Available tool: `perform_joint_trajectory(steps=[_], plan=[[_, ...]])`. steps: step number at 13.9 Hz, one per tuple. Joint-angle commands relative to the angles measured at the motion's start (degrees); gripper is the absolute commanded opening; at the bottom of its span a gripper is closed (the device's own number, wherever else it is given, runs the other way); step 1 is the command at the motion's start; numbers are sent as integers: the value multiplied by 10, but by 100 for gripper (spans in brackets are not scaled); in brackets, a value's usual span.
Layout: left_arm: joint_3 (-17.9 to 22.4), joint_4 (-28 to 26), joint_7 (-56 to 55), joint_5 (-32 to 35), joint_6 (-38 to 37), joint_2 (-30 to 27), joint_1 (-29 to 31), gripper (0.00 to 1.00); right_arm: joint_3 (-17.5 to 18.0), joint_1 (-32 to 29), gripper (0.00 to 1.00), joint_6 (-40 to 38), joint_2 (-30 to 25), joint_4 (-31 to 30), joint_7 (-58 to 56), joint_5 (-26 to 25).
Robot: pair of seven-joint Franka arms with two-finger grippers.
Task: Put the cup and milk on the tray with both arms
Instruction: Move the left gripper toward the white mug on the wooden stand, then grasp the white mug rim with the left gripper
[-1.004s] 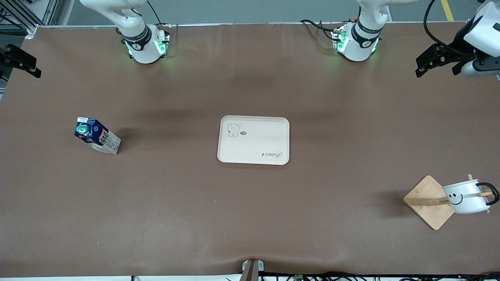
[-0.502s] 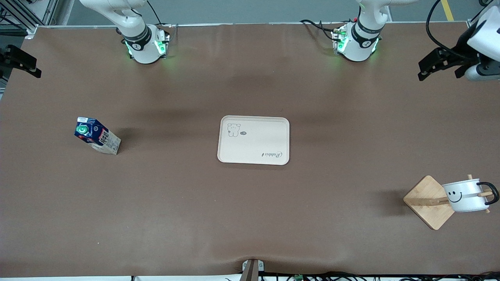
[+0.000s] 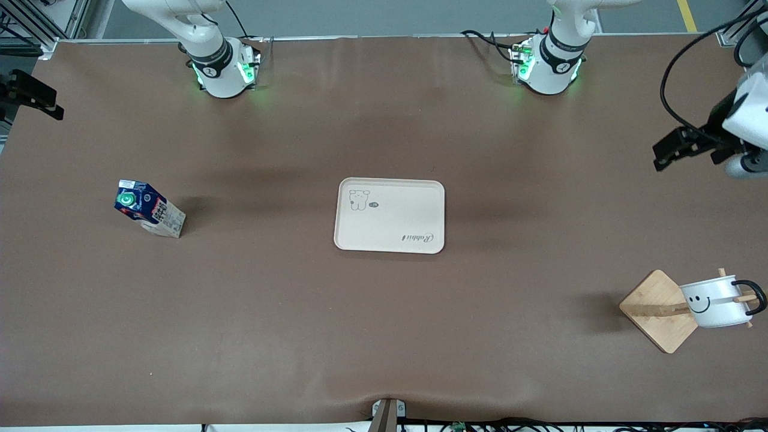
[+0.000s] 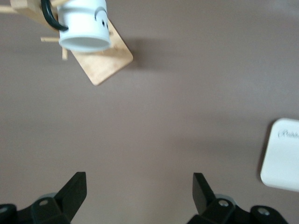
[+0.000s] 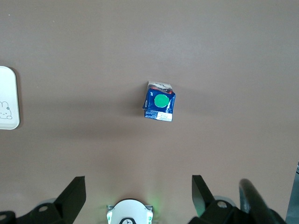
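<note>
The cream tray (image 3: 390, 216) lies in the middle of the table. The milk (image 3: 147, 210) stands on the table toward the right arm's end. The cup (image 3: 717, 302) hangs by its handle on a peg of a wooden stand toward the left arm's end. My left gripper (image 3: 663, 155) is open and empty, up over bare table at that end, apart from the cup. Its wrist view shows its fingers wide apart (image 4: 138, 186), the cup (image 4: 86, 25) and a tray corner (image 4: 282, 156). My right gripper (image 3: 51, 105) is open (image 5: 138, 189), high above the table, with the milk (image 5: 160, 101) below.
The stand's square wooden base (image 3: 657, 312) sits under the cup, with thin pegs sticking out past the cup. The right arm's green-lit base (image 5: 129, 212) shows below the right gripper. Cables lie along the table edge nearest the front camera.
My left gripper has moved along the left arm's end of the table toward the cup's stand. The right gripper, milk, cup and tray have not moved.
</note>
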Motion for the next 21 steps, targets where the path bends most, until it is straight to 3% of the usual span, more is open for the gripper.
perform_joint_trajectory(steps=[1, 8, 11, 15, 19, 21], plan=[[-2, -62, -18, 8, 87, -4, 21, 100, 3, -9, 100, -6, 2, 5, 3, 12], [-3, -179, -127, 8, 271, -11, 62, 100, 3, -10, 100, -6, 2, 5, 3, 12], [-2, -214, -241, 8, 347, -5, 61, 100, 3, -15, 100, -7, 3, 4, 3, 12], [1, -243, -281, 16, 447, 21, 63, 100, 5, -11, 100, -7, 3, 5, 3, 12], [0, -272, -285, 101, 590, 64, 91, 100, 4, -17, 100, -9, 3, 4, 3, 12], [1, -264, -285, 105, 651, 96, 93, 100, 4, -17, 100, -8, 3, 4, 3, 12]])
